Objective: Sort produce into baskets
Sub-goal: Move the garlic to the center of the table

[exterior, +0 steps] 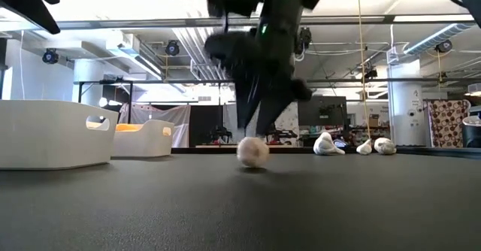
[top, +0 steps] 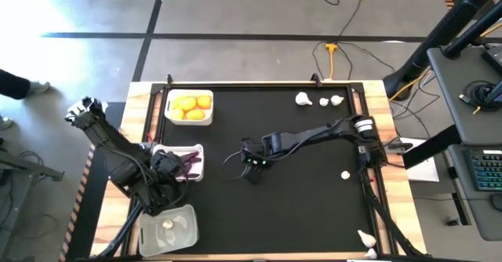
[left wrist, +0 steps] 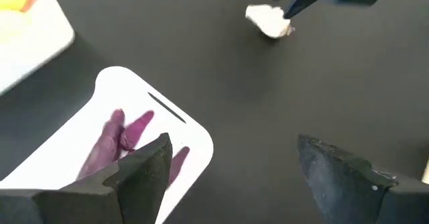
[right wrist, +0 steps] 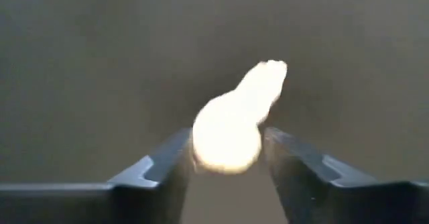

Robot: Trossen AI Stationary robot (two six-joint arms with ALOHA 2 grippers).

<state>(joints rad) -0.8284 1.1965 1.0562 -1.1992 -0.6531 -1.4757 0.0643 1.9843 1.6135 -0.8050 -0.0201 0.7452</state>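
Observation:
My right gripper (top: 249, 168) is at the middle of the black table, open just above a white garlic bulb (right wrist: 231, 127) that also shows in the low view (exterior: 252, 152). My left gripper (left wrist: 231, 150) is open and empty, above the white basket (top: 161, 154) that holds purple sweet-potato pieces (top: 190, 161). Another white basket (top: 172, 117) at the far left holds yellow-orange fruits (top: 192, 105). A clear basket (top: 187, 232) at the near left holds a garlic bulb (top: 168, 225). My right gripper has its two fingertips just above the garlic bulb's round body (right wrist: 201, 143). The fingers come from above, slanting down. The bulb's underside (exterior: 252, 164) rests on the table.
Three loose garlic bulbs (top: 303, 99) (top: 323, 101) (top: 337, 100) lie at the far right. One (top: 345, 175) lies at mid right and two (top: 365, 237) at the near right corner. Wooden rails (top: 133, 136) edge the table.

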